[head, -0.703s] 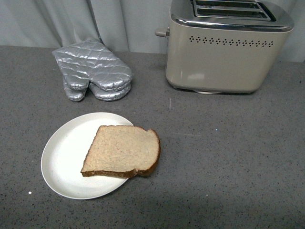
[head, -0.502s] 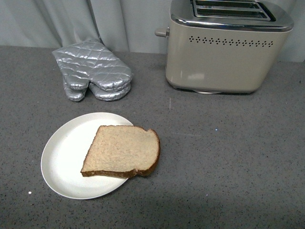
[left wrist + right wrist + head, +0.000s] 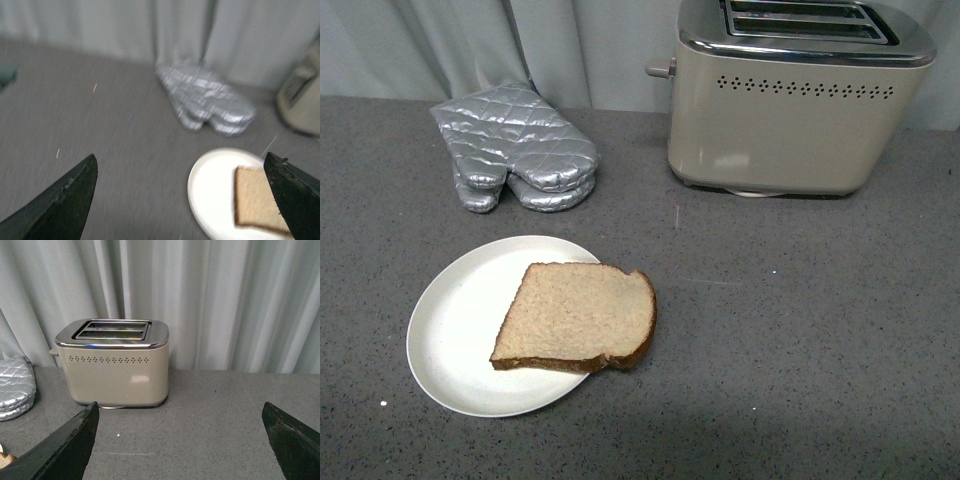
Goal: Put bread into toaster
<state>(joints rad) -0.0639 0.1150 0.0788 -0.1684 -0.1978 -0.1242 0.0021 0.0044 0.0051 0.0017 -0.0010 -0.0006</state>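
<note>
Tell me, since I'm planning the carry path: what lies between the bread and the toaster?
Nothing: the front view shows only bare grey counter between the bread and the toaster. The mitts sit off to the side.

text/brands: none readable in any view
toaster (image 3: 790, 120): no logo or numbers legible; its side shows only a row of dots
mitt (image 3: 515, 145), left of toaster: no tag readable
plate (image 3: 450, 330), front-left of toaster: no marking legible
left wrist view: blurred, nothing legible
</note>
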